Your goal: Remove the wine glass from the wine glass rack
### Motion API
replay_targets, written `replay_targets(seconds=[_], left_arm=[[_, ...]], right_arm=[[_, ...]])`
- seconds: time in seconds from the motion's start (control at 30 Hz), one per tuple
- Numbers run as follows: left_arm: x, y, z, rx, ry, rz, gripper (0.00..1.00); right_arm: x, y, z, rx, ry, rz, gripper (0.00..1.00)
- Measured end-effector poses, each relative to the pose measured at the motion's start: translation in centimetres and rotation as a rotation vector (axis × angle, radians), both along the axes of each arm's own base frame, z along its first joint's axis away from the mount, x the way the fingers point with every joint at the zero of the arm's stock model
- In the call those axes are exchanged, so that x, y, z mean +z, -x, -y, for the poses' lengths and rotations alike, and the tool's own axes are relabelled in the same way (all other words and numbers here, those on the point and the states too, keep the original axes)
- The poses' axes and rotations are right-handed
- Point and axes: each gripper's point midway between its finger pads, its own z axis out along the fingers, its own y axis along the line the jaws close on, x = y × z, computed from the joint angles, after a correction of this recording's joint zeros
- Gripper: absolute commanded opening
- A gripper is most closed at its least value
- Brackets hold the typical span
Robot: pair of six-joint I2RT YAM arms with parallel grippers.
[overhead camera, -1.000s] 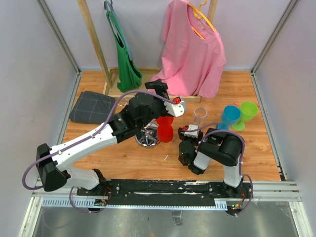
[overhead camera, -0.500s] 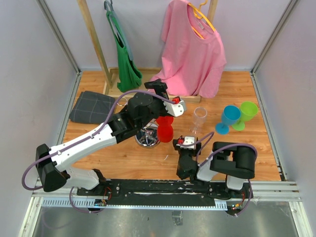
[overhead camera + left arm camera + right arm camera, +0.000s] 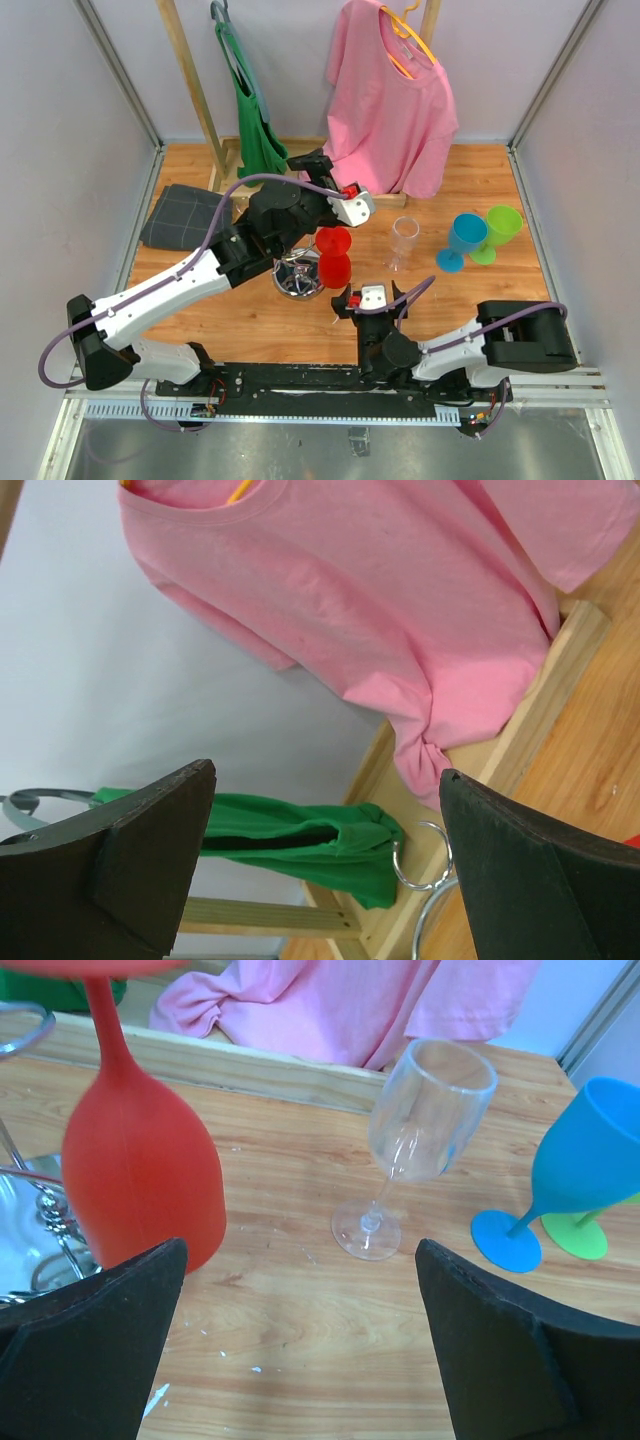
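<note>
1. Where the chrome wine glass rack (image 3: 298, 282) stands at mid-table, we see the red wine glass (image 3: 335, 257) hanging upside down from its wire top. Its foot is up and its bowl down, just to the right of the rack's round shiny base.
2. We find our left gripper (image 3: 327, 770) raised above and just behind the rack, its jaws spread wide with nothing between them.
3. Past those jaws, the left wrist camera looks at the pink shirt (image 3: 400, 610) and the green garment (image 3: 300, 840). One chrome ring of the rack shows near the lower edge of that view.
4. We see our right gripper (image 3: 300, 1245) sitting low over the table (image 3: 250, 330), in front of the rack and apart from it. Its jaws are also wide apart and empty.
5. From the right wrist we see the red bowl at the left with its stem rising to the foot at the top of the view. We cannot tell whether its rim touches the wood.
6. We note a clear glass (image 3: 420, 1130) standing upright to the right of the red one, apart from it.
7. Further right, a blue glass (image 3: 585, 1150) and a green glass (image 3: 503, 228) stand side by side.
8. We see a grey folded cloth (image 3: 185, 215) lying at the far left.
</note>
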Motion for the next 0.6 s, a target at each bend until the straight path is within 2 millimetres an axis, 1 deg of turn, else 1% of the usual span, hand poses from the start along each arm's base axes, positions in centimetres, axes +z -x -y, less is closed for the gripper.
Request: replay_targets(seconds=[0.1, 0.2, 0.27, 0.33, 0.37, 0.43, 0.5, 0.53, 0.6], left_arm=[[0.9, 0.0, 0.0, 0.0, 0.017, 0.012, 0.99], [1.4, 0.1, -0.1, 0.0, 0.024, 0.017, 0.99], [1.7, 0.1, -0.1, -0.001, 0.031, 0.02, 0.99], [2.5, 0.2, -0.2, -0.001, 0.048, 0.026, 0.99], [3.1, 0.2, -0.2, 0.001, 0.06, 0.033, 0.99], [4.8, 0.2, -0.5, 0.005, 0.096, 0.051, 0.99], [6.5, 0.1, -1.0, 0.018, 0.134, 0.072, 0.99], [7.5, -0.1, -1.5, 0.032, 0.155, 0.083, 0.99], [9.7, -1.0, -3.4, 0.079, 0.208, 0.109, 0.99]], right_arm=[[2.1, 0.2, -0.1, 0.007, 0.001, 0.0, 0.98], [4.7, 0.6, 0.1, 0.024, -0.01, 0.0, 0.98], [7.0, 1.0, 0.3, 0.045, -0.024, 0.0, 0.99], [9.5, 1.5, 0.6, 0.068, -0.059, -0.001, 1.0], [11.1, 1.7, 0.9, 0.078, -0.083, -0.001, 0.98], [14.6, 1.7, 1.9, 0.084, -0.147, -0.004, 0.91], [18.8, 1.6, 3.4, 0.084, -0.229, -0.007, 0.85], [20.8, 1.5, 4.2, 0.084, -0.272, -0.009, 0.84], [24.5, 1.4, 5.9, 0.083, -0.33, -0.012, 0.85]])
